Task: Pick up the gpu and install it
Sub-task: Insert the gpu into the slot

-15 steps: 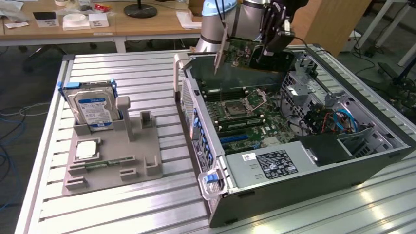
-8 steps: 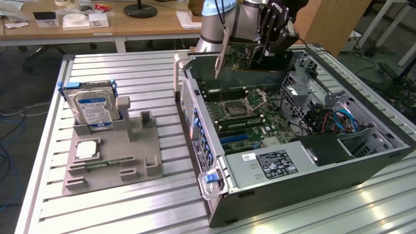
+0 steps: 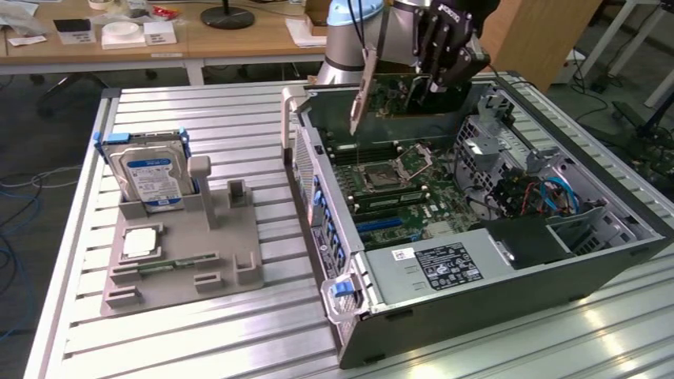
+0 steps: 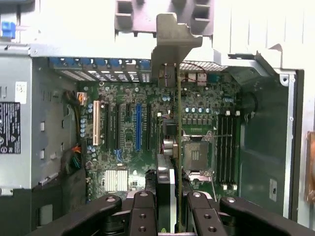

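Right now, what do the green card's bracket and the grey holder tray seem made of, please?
Silvery end bracket of the thin dark green expansion card: probably bare metal, pale sheen. Blocky grey holder tray: likely matte plastic, no glare.

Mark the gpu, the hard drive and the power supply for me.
gpu (image 3: 392, 96), exterior view, on its green board.
hard drive (image 3: 154, 175), exterior view, on its blue-white label.
power supply (image 3: 443, 265), exterior view, on its dark label.

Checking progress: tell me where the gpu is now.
Exterior view, upper centre: the gpu hangs clamped in the gripper over the motherboard inside the open computer case.
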